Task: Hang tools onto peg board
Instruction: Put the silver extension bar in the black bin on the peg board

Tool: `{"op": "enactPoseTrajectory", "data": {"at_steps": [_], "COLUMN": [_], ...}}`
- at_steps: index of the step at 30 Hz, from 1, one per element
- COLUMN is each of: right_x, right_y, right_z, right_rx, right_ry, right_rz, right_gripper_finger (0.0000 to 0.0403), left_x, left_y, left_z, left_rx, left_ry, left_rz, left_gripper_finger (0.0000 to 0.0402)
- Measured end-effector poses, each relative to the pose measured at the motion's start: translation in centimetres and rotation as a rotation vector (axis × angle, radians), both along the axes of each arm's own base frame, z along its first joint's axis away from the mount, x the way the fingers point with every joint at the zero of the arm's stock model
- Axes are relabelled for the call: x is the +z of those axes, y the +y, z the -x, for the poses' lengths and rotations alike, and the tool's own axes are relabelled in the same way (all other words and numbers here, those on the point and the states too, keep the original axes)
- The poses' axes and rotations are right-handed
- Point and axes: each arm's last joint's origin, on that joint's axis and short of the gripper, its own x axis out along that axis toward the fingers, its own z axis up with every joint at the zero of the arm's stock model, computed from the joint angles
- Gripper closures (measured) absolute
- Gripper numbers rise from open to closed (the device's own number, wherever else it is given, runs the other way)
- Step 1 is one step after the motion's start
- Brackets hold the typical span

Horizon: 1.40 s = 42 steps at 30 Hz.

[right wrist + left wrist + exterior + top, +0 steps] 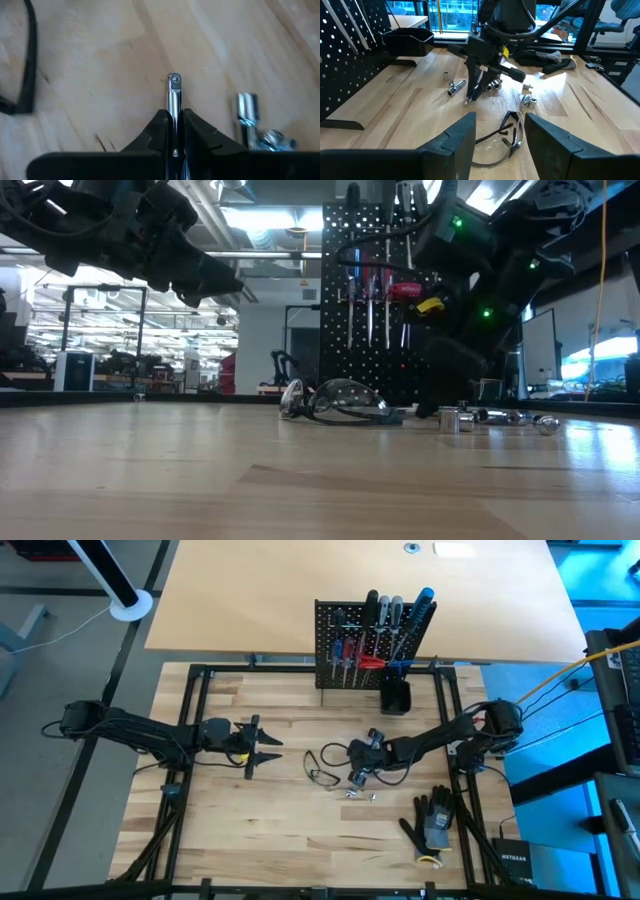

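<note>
The right gripper (175, 131), low over the table's middle, pinches a thin chrome extension bar (174, 95), possibly a socket tool. Lift it level toward the black perforated peg board (340, 630) at the far edge. The left gripper (268, 747) waits wide.

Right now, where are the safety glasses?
In the high view the safety glasses lie mid-table, just left of the right gripper, in front of the peg board.
</note>
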Motion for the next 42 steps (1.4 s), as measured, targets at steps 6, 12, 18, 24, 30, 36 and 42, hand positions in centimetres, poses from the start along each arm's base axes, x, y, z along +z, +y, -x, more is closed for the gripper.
{"op": "enactPoseTrajectory", "data": {"at_steps": [6,12,18,24,30,36,42], "right_x": [2.7,5.4,8.7,11.2,12.3,12.0,11.9], "right_y": [0.0,-0.2,-0.7,-2.3,-5.1,-7.9,-10.0], "right_z": [0.4,1.5,4.1,7.0,8.9,9.9,10.5], "right_rx": [-0.006,-0.03,-0.115,-0.252,-0.389,-0.514,-0.613], "right_ry": [-0.092,-0.154,-0.184,-0.221,-0.208,-0.139,-0.15], "right_rz": [0.004,0.029,0.085,0.131,0.158,0.157,0.126], "right_gripper_finger": [0.0358,0.0359,0.0359,0.0357,0.0355,0.0355,0.0355], "left_x": [0.0,0.0,0.0,0.0,0.1,0.0,0.0], "left_y": [0.0,0.0,0.0,0.0,0.0,0.0,0.0], "left_z": [0.0,0.0,0.0,0.0,0.0,0.0,0.0], "left_rx": [0.001,0.002,0.001,0.001,0.001,0.0,0.0], "left_ry": [0.001,0.0,-0.001,-0.002,-0.007,-0.004,-0.003], "left_rz": [0.004,0.009,0.006,0.004,0.003,0.0,0.0], "left_gripper_finger": [0.0243,0.0243,0.0243,0.0243,0.0243,0.0243,0.0243]}}
